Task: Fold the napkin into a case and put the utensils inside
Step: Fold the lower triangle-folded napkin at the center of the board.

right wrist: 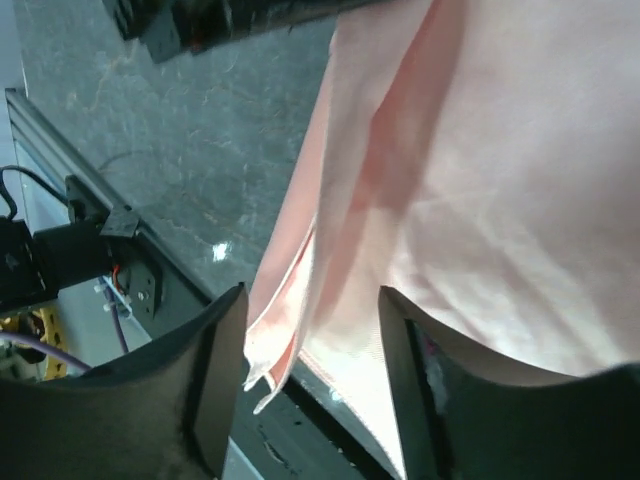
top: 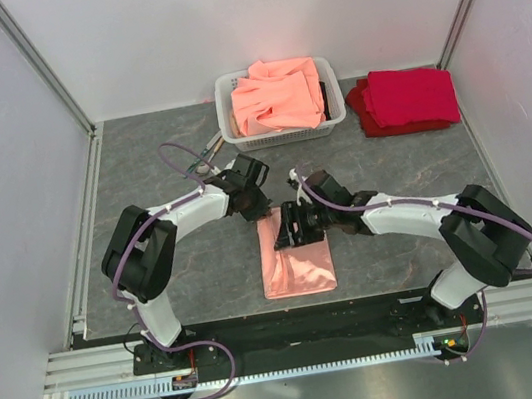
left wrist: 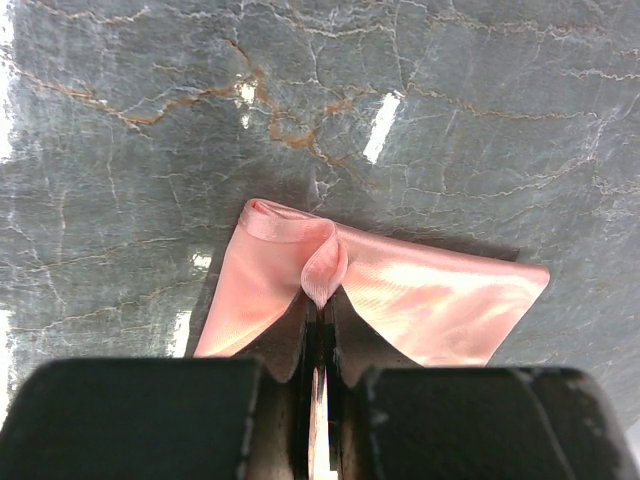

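Two grippers work the pale-pink napkin [top: 299, 265], folded long at the table's centre, toward 6 o'clock. The left gripper [top: 253, 201] pinches a raised fold at its 12 o'clock edge. The right gripper [top: 296, 225], jaws apart, straddles loose layers at 1 o'clock. Best hold that pinch low and taut while the right takes a square grip. The table [top: 159, 166] is grey marble with white walls around; a basket [top: 286, 136] sits at 12 o'clock and red cloths [top: 407, 98] at 2. Cutlery I cannot make out.

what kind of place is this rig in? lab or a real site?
Probably a lab test cell: white panel walls on aluminium framing, left arm and right arm bolted to a marble-look table, basket of spare cloths.
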